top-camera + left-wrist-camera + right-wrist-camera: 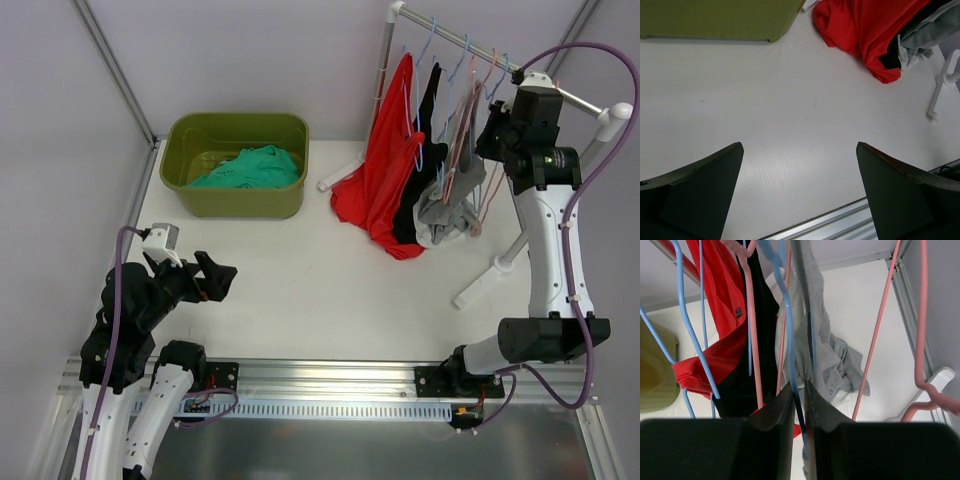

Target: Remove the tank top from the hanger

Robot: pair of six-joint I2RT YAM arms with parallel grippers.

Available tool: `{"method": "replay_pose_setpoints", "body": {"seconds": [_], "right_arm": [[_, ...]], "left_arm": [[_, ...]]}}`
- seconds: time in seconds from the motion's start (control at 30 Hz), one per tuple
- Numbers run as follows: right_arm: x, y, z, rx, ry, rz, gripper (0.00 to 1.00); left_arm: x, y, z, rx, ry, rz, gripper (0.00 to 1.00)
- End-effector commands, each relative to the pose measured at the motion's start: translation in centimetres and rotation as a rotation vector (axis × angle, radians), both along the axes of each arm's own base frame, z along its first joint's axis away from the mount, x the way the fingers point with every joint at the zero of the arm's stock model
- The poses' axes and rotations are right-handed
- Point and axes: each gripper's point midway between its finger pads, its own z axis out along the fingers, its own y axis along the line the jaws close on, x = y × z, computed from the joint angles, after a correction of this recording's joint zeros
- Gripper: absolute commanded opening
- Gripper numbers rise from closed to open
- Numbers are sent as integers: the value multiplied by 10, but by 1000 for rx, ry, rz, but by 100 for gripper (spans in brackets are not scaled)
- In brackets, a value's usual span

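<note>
The right gripper [799, 388] is pinched shut on a blue hanger [783, 315] at the far-right rack [450, 32], likely steadying it to free the grey top [835, 360], while the left gripper [799, 147] waits near-left, jaws apart.

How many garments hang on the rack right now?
4: a red garment leftmost, a black garment and a white garment in the middle, a grey garment rightmost. Others may be hidden behind them.

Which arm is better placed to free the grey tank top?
Right. The right gripper is at the rack, pinching the blue hanger beside the grey tank top; the left gripper sits open, far across the table.
</note>
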Motion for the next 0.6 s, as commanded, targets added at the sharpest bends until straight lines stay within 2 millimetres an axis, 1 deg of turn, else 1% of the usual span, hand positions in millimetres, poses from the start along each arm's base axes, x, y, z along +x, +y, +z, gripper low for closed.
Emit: {"method": "replay_pose_setpoints", "body": {"seconds": [0.0, 0.03, 0.13, 0.23, 0.33, 0.43, 0.47, 0.53, 0.57], "right_arm": [[3, -6, 33, -15, -116, -45, 13], [4, -7, 34, -13, -121, -48, 8], [-1, -9, 42, 3, -149, -74, 0], [-8, -9, 57, 30, -195, -90, 0], [-25, -8, 82, 54, -267, -89, 0], [-35, -8, 95, 65, -301, -86, 0], [-43, -7, 103, 71, -323, -80, 0], [-51, -6, 107, 78, -334, -77, 0], [-60, -6, 111, 83, -341, -70, 0]], "left_arm": [[4, -6, 12, -17, -54, -28, 99], [4, -6, 11, -17, -50, -28, 98], [3, -7, 10, -19, -49, -32, 99], [3, -10, 8, -20, -42, -45, 99], [2, -13, 6, -18, -33, -66, 99], [1, -16, 6, -17, -32, -78, 99], [1, -16, 5, -16, -30, -79, 99], [0, -16, 5, -17, -31, -80, 99], [0, -16, 5, -16, -31, -80, 99]]}}
